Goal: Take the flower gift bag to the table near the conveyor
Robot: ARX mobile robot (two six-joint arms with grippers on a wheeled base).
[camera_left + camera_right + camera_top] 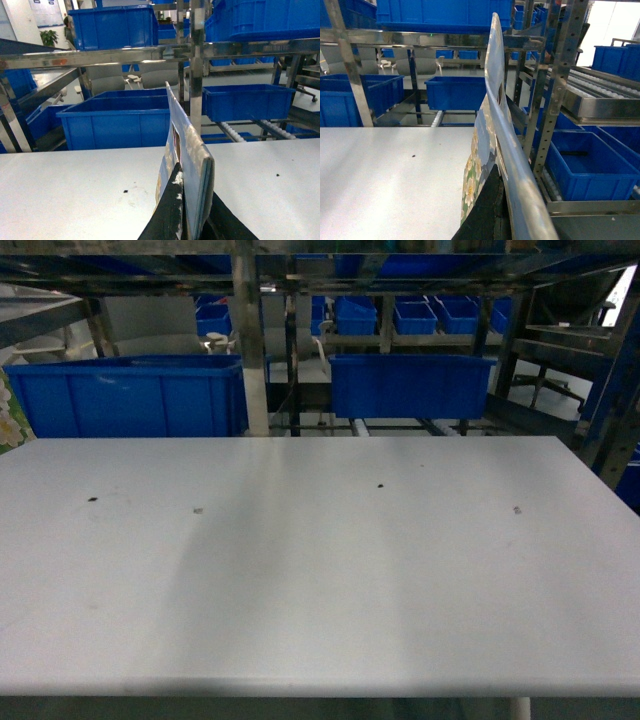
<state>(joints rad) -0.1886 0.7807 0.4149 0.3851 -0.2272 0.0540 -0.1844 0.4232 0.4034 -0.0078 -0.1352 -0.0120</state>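
The flower gift bag (472, 175), pale blue and tan with a glossy pale top, stands edge-on in the right wrist view. My right gripper (502, 202) is shut on its lower edge, at the right end of the white table (385, 170). In the left wrist view my left gripper (192, 202) is shut on a flat bluish gift bag (192, 150) held upright over the table (75, 180). A strip of flower print (8, 425) shows at the head view's left edge; neither gripper appears there. The conveyor (232, 132), with its white rollers, runs behind the table.
Large blue bins (130, 395) (410, 385) sit on the steel rack just beyond the table's far edge. Steel uprights (250, 340) stand between them. To the right of the table are a perforated post (555, 90), roller shelves (600, 82) and a low blue bin (590, 165).
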